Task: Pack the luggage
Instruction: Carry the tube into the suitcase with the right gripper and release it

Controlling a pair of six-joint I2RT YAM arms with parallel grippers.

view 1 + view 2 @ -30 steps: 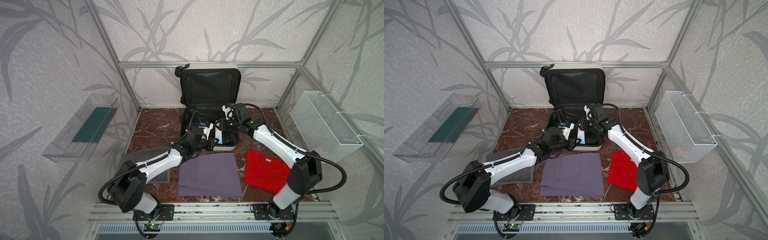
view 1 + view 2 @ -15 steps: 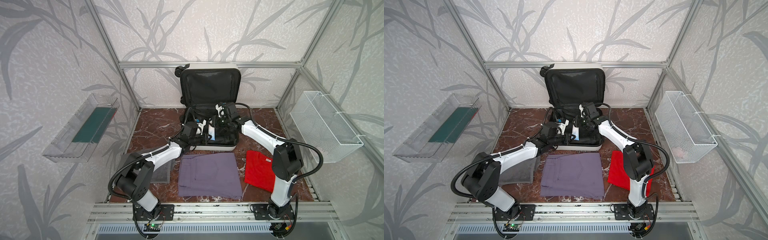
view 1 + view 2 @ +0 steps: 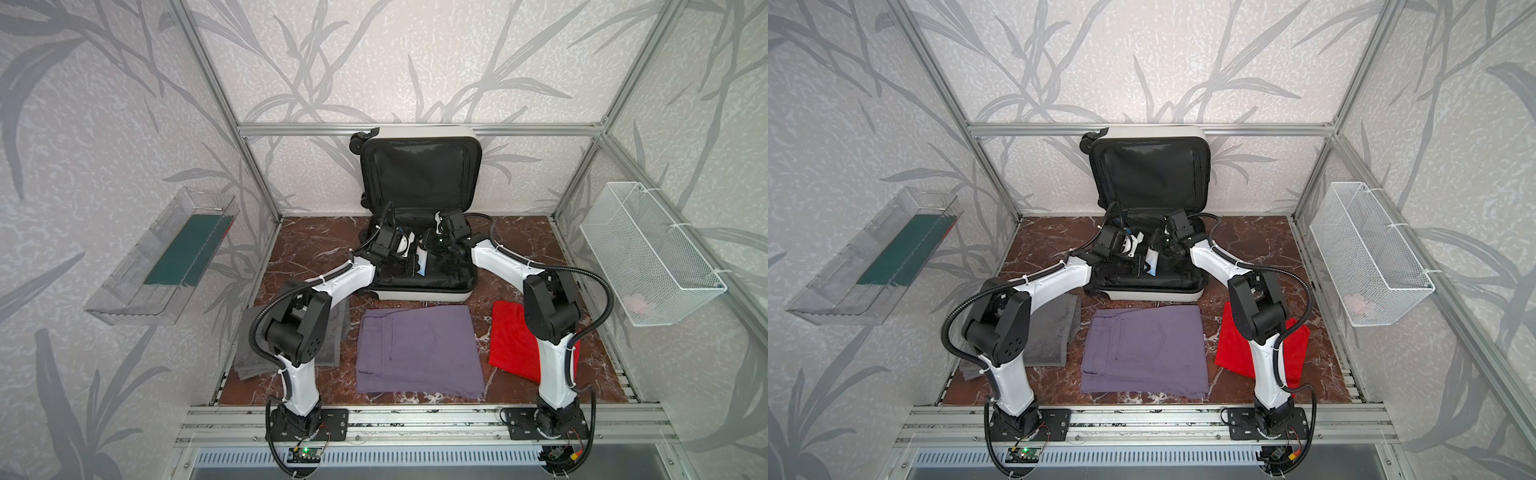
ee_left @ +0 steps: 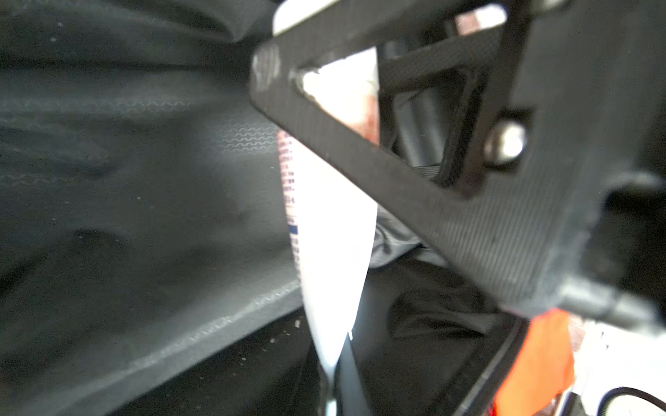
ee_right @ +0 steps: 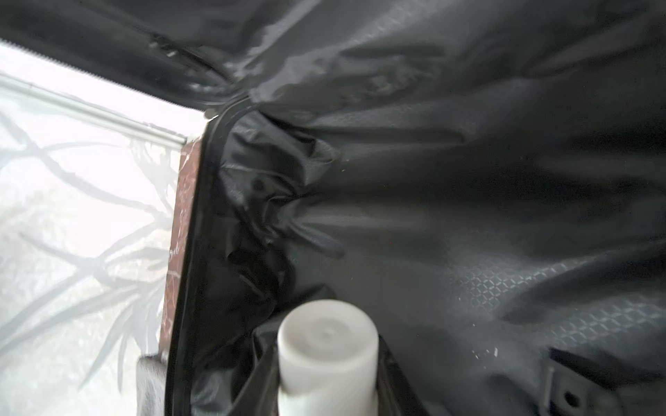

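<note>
While the luggage (image 3: 415,296) lies open, a white tube (image 3: 422,262) is held inside it

Since its lid (image 3: 419,174) leans upright against the back wall, the luggage shows its black lining in both top views. Its white-shelled base rests flat on the marble floor (image 3: 316,245) at the rear middle of the cell. On the right wall hangs a white wire basket (image 3: 648,249) with something pale pink in its bottom, too small to name. On the left wall hangs a clear tray (image 3: 137,282) holding a dark green sheet (image 3: 183,249).

Three folded cloths lie in a row on the floor, just in front of the luggage. The purple trousers (image 3: 417,349) are in the middle. The grey towel (image 3: 1050,332) lies left of them, partly under the left arm. The red garment (image 3: 509,340) lies right of them, partly behind the right arm.

Both arms reach into the base. The right gripper (image 3: 432,248) comes in from the right and is clamped on the tube. The right wrist view shows the tube's round white cap (image 5: 328,345) pointing straight at the camera. The left gripper (image 3: 409,266) has its jaws on either side of the tube. Whether they pinch the tube's flat end I cannot tell. In the left wrist view the tube (image 4: 324,252) tapers to that crimped end, with small blue print along one edge and black lining behind it.
</note>
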